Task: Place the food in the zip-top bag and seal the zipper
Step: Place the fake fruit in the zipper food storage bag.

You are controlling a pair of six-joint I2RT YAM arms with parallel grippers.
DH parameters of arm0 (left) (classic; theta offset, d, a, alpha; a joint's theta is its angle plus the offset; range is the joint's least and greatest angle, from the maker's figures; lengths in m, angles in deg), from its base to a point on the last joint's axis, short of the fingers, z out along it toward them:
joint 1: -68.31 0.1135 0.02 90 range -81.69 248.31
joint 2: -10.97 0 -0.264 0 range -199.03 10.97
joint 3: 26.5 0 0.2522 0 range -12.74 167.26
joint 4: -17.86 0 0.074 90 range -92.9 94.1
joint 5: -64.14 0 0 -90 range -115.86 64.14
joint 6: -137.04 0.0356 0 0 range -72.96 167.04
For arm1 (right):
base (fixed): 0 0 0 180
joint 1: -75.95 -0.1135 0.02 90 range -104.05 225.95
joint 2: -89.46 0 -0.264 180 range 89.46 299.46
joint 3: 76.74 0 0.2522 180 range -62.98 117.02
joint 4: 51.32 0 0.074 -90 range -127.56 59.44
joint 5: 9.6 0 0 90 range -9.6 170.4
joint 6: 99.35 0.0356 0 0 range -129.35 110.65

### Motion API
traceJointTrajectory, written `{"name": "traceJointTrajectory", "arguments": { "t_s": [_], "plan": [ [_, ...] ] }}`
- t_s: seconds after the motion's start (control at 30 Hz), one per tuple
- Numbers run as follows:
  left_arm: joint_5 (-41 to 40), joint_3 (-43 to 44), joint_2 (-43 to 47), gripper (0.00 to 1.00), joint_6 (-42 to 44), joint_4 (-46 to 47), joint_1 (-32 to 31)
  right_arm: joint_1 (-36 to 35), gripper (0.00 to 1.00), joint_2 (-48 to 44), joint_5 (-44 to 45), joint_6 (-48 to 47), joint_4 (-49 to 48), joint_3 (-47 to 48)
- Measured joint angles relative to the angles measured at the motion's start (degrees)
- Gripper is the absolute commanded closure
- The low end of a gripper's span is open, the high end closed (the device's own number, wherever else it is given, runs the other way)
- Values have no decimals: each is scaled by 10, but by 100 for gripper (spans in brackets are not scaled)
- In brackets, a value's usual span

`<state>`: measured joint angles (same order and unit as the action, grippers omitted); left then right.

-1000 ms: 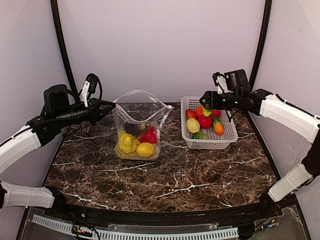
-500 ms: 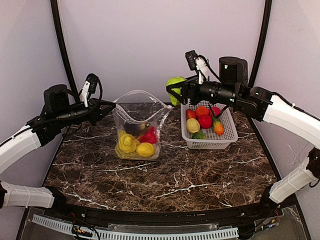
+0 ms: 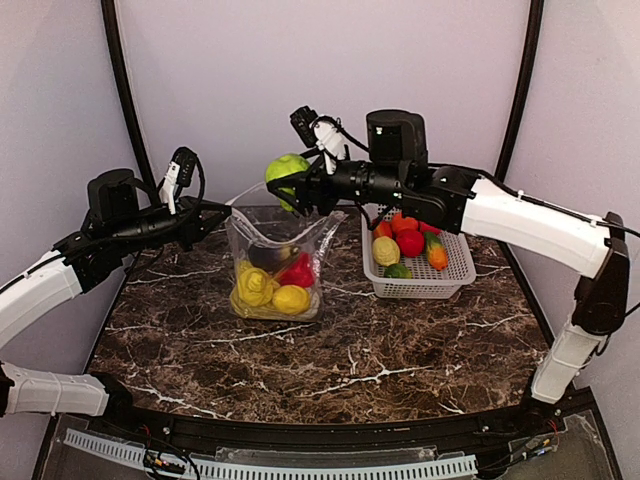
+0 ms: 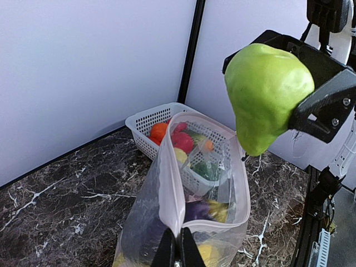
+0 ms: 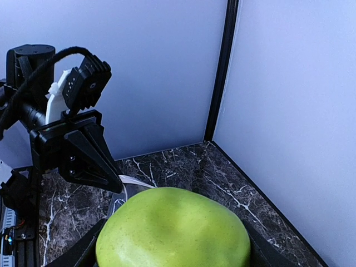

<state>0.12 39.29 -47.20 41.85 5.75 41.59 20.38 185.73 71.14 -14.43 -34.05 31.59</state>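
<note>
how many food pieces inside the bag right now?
4 visible in the zip-top bag: ridged yellow piece bottom left, rounder yellow piece bottom right, red piece above it, dark purple piece at the back. Others may be hidden beneath.

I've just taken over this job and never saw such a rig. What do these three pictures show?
Two robot arms work at a marble table. The wide picture looks down from above and behind them; the other two come from wrist cameras. The left claw, shut, pinches the rim of the clear zip-top bag, holding it open, toy food inside. The right claw holds a green toy fruit above the bag's mouth. More toys lie in the white basket.
</note>
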Motion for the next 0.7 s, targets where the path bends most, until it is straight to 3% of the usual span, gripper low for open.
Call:
{"name": "traceJointTrajectory", "arguments": {
  "t_s": [0.4,0.7],
  "plan": [
    [1,0,0,99,0,0,0,-7,37,81,24,-76,82,64],
    [2,0,0,99,0,0,0,-7,22,85,83,-95,145,75]
  ]
}}
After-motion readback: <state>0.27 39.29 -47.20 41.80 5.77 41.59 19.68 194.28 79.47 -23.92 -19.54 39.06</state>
